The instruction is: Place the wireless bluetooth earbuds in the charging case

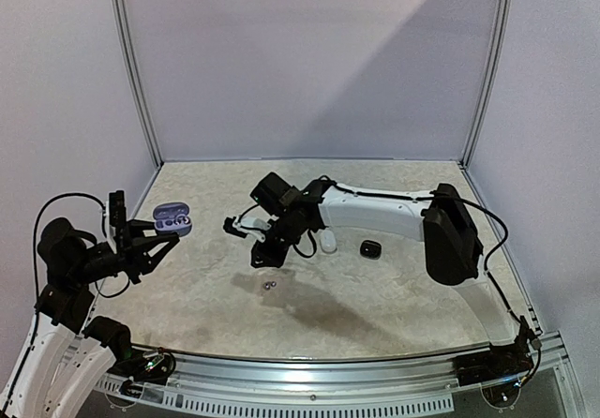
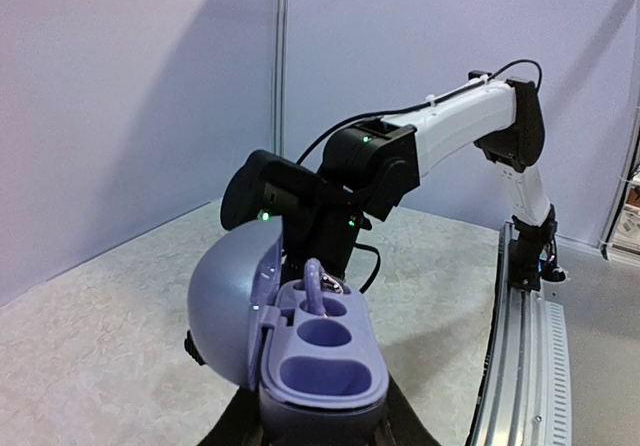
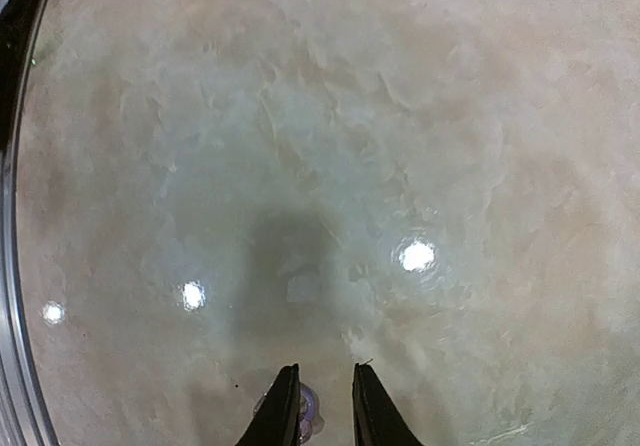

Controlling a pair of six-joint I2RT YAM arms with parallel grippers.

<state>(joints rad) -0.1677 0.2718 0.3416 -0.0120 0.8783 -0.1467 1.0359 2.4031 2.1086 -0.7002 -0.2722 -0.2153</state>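
Top view: the lavender charging case is clamped in the left gripper at left; two earbuds lie at centre, below the right gripper. Left wrist view: the wells are presented upward for loading. Right wrist view: jaws are nearly together over an earbud; a pinch cannot be confirmed.

From above and behind we overlook the whole counter; our left wrist faces the right arm; our right wrist looks down closely.

No text, label, brand or number can be read in any view. The purple charging case and the right arm show plain, unmarked surfaces.
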